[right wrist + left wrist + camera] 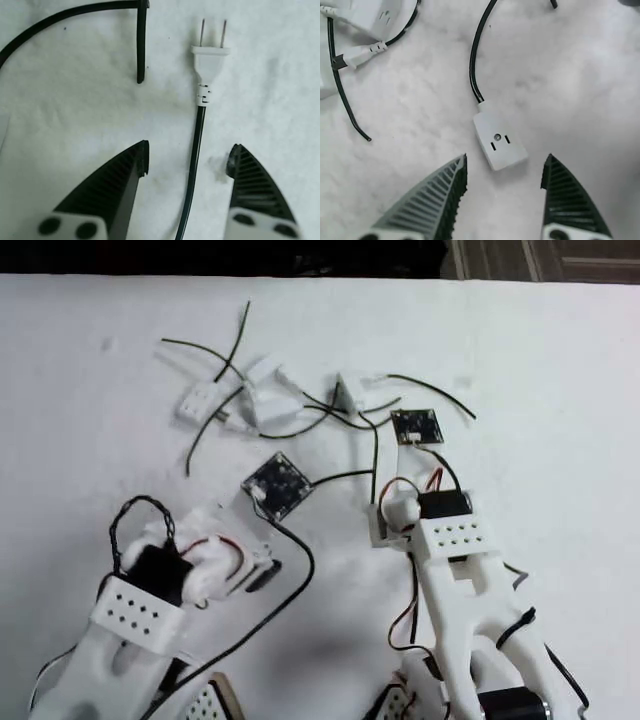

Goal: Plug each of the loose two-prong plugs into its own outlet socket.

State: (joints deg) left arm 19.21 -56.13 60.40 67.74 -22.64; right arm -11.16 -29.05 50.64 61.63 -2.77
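A white outlet socket (499, 141) lies face up on the white table, its black cord (476, 55) running away from it. My left gripper (507, 159) hangs open just above it, one finger on each side of its near end. A white two-prong plug (210, 59) lies flat with its prongs pointing away from my right gripper (190, 146). That gripper is open, and the plug's black cord (194, 160) passes between its fingers. In the high view the left gripper (232, 560) is at the lower left and the right gripper (393, 517) is at the centre right.
Several white sockets (262, 392) and loose black cords (215, 430) lie tangled at the table's back middle. Two small black boards (277, 485) (415, 425) are the arms' own wrist cameras. Another socket (380, 17) and a white plug (365, 52) lie beyond the left gripper.
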